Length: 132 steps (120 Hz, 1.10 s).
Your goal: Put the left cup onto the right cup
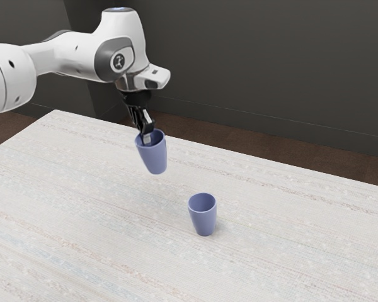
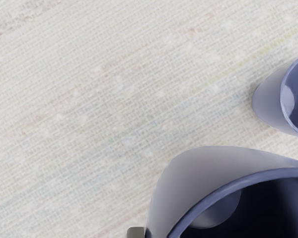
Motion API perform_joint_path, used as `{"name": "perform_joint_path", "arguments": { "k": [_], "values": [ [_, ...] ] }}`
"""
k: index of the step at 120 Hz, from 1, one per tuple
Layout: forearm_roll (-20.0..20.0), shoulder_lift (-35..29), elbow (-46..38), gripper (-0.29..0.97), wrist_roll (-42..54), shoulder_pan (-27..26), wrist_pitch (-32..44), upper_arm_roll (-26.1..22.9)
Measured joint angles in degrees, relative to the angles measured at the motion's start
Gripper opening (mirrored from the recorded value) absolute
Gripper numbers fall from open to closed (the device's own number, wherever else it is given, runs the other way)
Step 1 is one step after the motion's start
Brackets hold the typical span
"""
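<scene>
My black gripper (image 1: 147, 133) is shut on the rim of a blue-violet cup (image 1: 152, 153), which hangs tilted in the air above the table. A second cup of the same colour (image 1: 202, 214) stands upright on the table, lower and toward the exterior view's right of the held one. In the wrist view the held cup (image 2: 208, 183) looms large just under my hand, with its dark inside showing. The standing cup (image 2: 283, 99) shows a short way beyond it on the table.
The pale woven tabletop (image 1: 82, 207) spreads wide around both cups. Its far edge (image 1: 252, 151) runs behind them, with brown floor and a dark wall beyond.
</scene>
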Motion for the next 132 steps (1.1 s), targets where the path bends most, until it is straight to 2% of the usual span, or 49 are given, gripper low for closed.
{"name": "perform_joint_path", "arguments": {
  "k": [66, 132],
  "values": [
    [-0.3, 0.3, -0.4, -0.11, 0.0, -5.8, 0.3, 0.0],
    [-0.8, 2.3, -0.3, -0.11, -0.3, -8.8, 0.8, -0.5]
  ]
}}
